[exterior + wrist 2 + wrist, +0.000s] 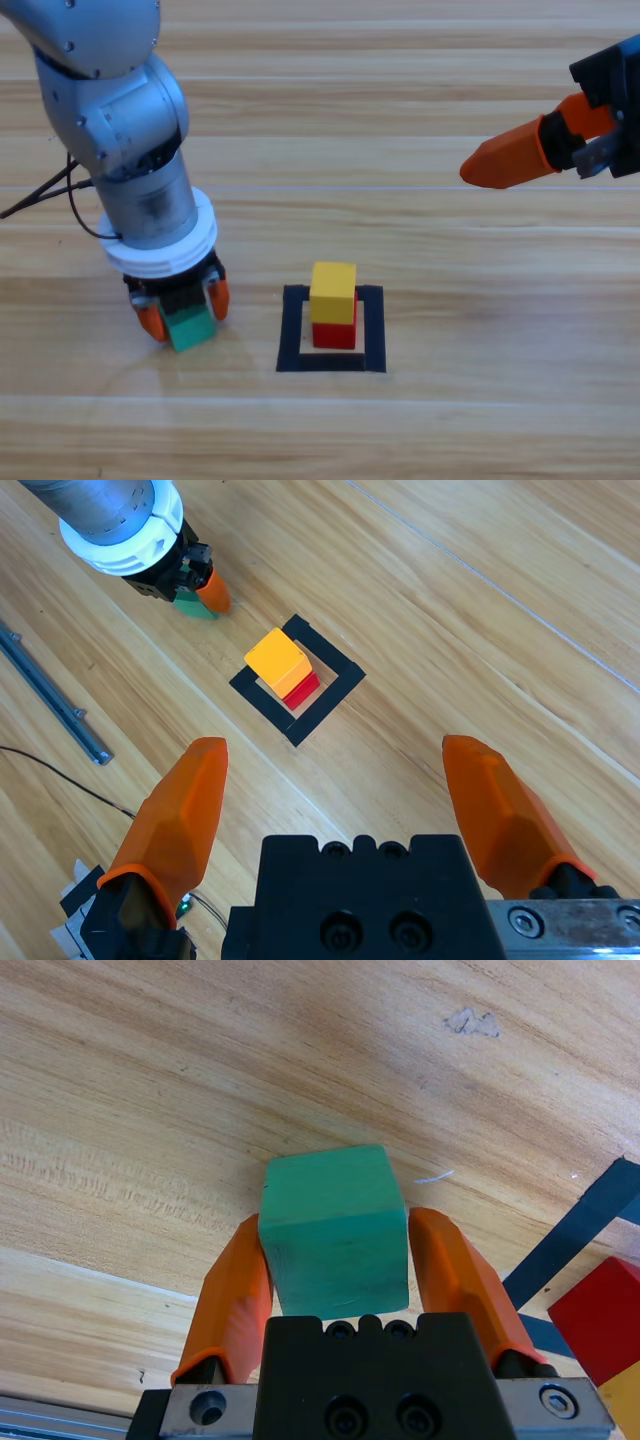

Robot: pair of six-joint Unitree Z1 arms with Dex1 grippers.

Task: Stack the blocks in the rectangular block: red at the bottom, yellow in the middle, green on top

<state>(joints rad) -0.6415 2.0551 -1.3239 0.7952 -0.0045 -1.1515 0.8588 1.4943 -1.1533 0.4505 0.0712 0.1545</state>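
the left end effector (183,310) is clamped on the green cube (190,328) at lower left of the high view, beside the tape square (292,330) where yellow (333,291) sits on red (335,333). next it likely needs lifting and centring over yellow. the right end effector (505,160) waits upper right, jaws apart. green's contact with the tabletop (420,120) is hidden.

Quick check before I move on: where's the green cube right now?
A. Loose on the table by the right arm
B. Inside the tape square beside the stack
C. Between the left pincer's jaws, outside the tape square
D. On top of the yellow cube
C: the green cube sits between the jaws of the left pincer, left of the tape square, while the yellow cube on the red cube has nothing on top.
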